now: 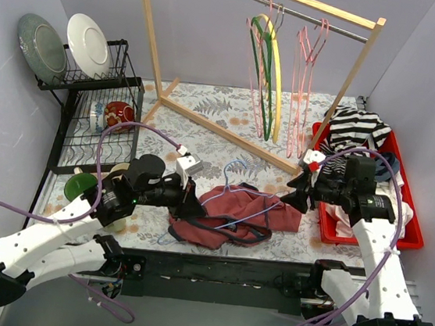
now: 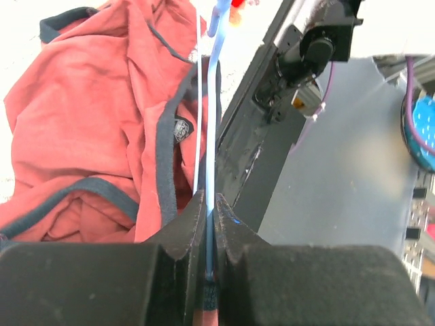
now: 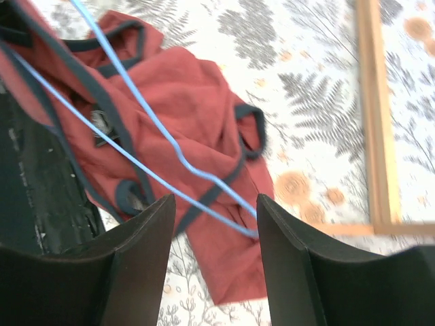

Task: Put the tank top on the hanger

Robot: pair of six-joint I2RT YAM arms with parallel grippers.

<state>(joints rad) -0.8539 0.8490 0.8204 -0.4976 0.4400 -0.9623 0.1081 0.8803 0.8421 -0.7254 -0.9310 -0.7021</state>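
The rust-red tank top (image 1: 239,213) with navy trim lies crumpled on the floral mat between the arms; it also shows in the left wrist view (image 2: 81,122) and the right wrist view (image 3: 197,115). The thin light-blue wire hanger (image 1: 231,212) lies across it, its hook pointing away. My left gripper (image 1: 191,199) is shut on the hanger wire (image 2: 211,136) at the shirt's left edge. My right gripper (image 1: 296,196) is open just right of the shirt; the hanger's end (image 3: 204,180) lies just ahead of its jaws.
A wooden rack (image 1: 252,65) with pink, green and yellow hangers stands behind. A red bin (image 1: 409,208) with a striped garment (image 1: 355,127) sits at the right. A black dish rack (image 1: 98,110) with plates and cups stands at the left.
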